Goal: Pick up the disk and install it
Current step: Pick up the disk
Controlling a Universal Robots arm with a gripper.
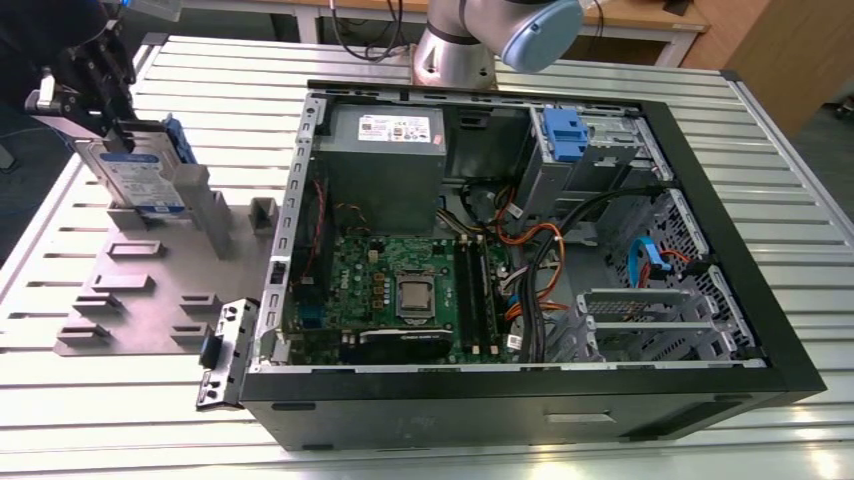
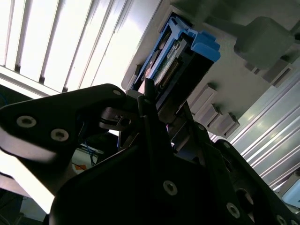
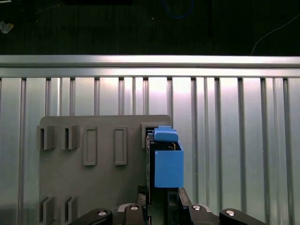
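Note:
The disk [image 1: 134, 180], silver with a white-and-blue label in a blue carrier, stands on edge at the back of the grey holder plate [image 1: 160, 290], at the exterior view's left. My gripper [image 1: 114, 135] comes down on its upper end, with the black fingers on either side of it and shut on it. In the first wrist view the disk [image 3: 168, 166] sits edge-on between the fingers of my gripper [image 3: 161, 194], over the holder plate [image 3: 93, 187]. The second wrist view has the disk [image 2: 180, 61] running away from my gripper [image 2: 161, 117]. Its lower edge still rests in the plate's slot.
An open computer case [image 1: 534, 400] lies on the slatted metal table [image 1: 747, 120], right of the plate. Inside are a grey power supply [image 1: 380, 150], a green motherboard [image 1: 400, 290], cables and a grey drive cage with a blue latch [image 1: 567, 135]. The arm's base [image 1: 461, 40] stands behind the case.

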